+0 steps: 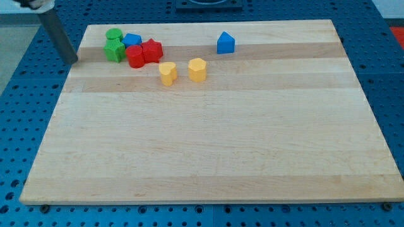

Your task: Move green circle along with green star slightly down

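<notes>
Here, a pale wooden worktop [208,139] with visible plank seams rests on a blue perforated base [19,94]. At the far left, my tip [73,62] comes down just off the board's left edge, apart from the blocks; there is no claw on this rod, so nothing to open or close. To its right, in the far-left corner, the green circle [113,34] sits touching the green star [115,50] just nearer. Beside them lie a blue block [132,40], a red circle [135,56] and a red star [152,50], packed together. Nearer, two yellow blocks: a heart [167,72] and a hexagon [197,69]. Further right, alone, stands a blue house-shaped block [226,43].
</notes>
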